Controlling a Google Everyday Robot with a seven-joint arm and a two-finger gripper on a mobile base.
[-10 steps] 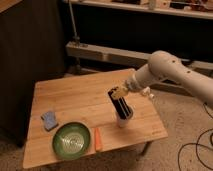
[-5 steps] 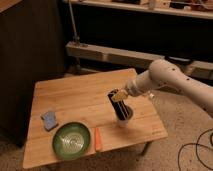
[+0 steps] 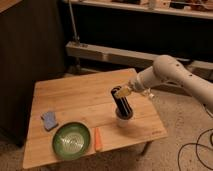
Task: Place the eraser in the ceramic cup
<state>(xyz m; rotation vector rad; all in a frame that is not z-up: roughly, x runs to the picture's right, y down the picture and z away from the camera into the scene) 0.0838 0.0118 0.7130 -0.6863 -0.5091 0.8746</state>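
Now I see the eraser (image 3: 122,104) standing upright in the cup (image 3: 124,119) on the right part of the worktop (image 3: 85,100). My pincer (image 3: 120,92) sits at the eraser's top end, opening slightly. Nearer and left lie the carrot stick (image 3: 98,139), plate (image 3: 71,140) and sponge (image 3: 49,120).

On the wooden table (image 3: 80,97): blue sponge (image 3: 49,120), green plate (image 3: 72,140), orange stick (image 3: 98,139).
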